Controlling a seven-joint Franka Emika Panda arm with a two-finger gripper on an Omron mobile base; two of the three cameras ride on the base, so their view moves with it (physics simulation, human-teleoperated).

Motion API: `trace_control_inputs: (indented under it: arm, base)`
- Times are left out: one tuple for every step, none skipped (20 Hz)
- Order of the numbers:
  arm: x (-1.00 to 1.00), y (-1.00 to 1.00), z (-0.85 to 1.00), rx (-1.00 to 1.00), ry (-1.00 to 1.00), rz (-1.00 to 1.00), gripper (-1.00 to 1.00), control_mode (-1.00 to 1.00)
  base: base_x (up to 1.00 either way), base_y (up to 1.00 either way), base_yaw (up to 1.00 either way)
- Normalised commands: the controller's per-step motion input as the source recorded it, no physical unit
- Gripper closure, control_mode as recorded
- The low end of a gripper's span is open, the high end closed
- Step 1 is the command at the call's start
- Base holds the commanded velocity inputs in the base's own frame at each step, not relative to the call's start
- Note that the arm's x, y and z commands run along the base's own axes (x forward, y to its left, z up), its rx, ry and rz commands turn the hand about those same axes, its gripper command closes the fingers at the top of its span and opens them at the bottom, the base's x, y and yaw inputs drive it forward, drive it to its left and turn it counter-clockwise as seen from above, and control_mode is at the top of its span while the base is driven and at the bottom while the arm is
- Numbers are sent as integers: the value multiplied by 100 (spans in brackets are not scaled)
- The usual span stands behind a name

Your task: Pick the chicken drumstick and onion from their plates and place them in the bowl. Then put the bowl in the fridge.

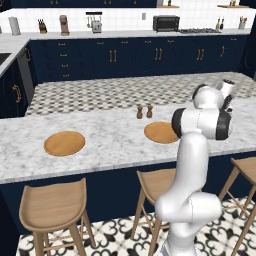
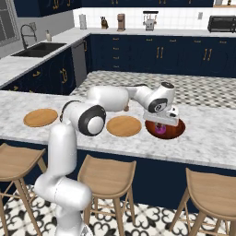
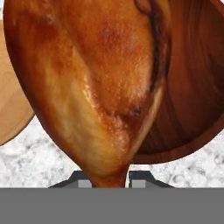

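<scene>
Left base view: two light tan plates lie well apart on the marble bench, both bare; the right plate is partly covered by the white arm, which also hides the hand and the bowl.

Right base view: the hand hangs over the dark bowl, just beside the nearer plate. The purple onion peeks out under the hand, inside the bowl; the hand blocks only the back part of the bowl's inside.

Hand view: the chicken drumstick looms close, its narrow end pinched between the closed jaws, its top cut off by the picture's edge. Behind it lie the bowl's inside and rim and a sliver of plate.
</scene>
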Motion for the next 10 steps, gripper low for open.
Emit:
trace_control_inputs:
  arm:
    - [42, -46, -18, 0, -2, 0, 100, -100]
    - [39, -36, -24, 0, -1, 0, 100, -100]
    - [31, -26, -31, 0, -1, 0, 100, -100]
    - [18, -14, -35, 0, -4, 0, 100, -100]
    - [14, -8, -42, -2, -6, 0, 100, -100]
    - [11, -1, -46, -4, -5, 0, 100, -100]
    - [0, 0, -58, -7, -1, 0, 100, -100]
    - [4, 0, -66, -9, 0, 0, 100, -100]
    - [14, 0, -64, -11, 0, 0, 100, -100]
    - [16, 0, -57, -6, -1, 0, 100, -100]
  base:
    - [0, 0, 0]
    - [0, 0, 0]
    - [0, 0, 0]
    - [0, 0, 0]
    - [0, 0, 0]
    - [0, 0, 0]
    - [0, 0, 0]
    - [0, 0, 0]
    - [0, 0, 0]
    - [0, 0, 0]
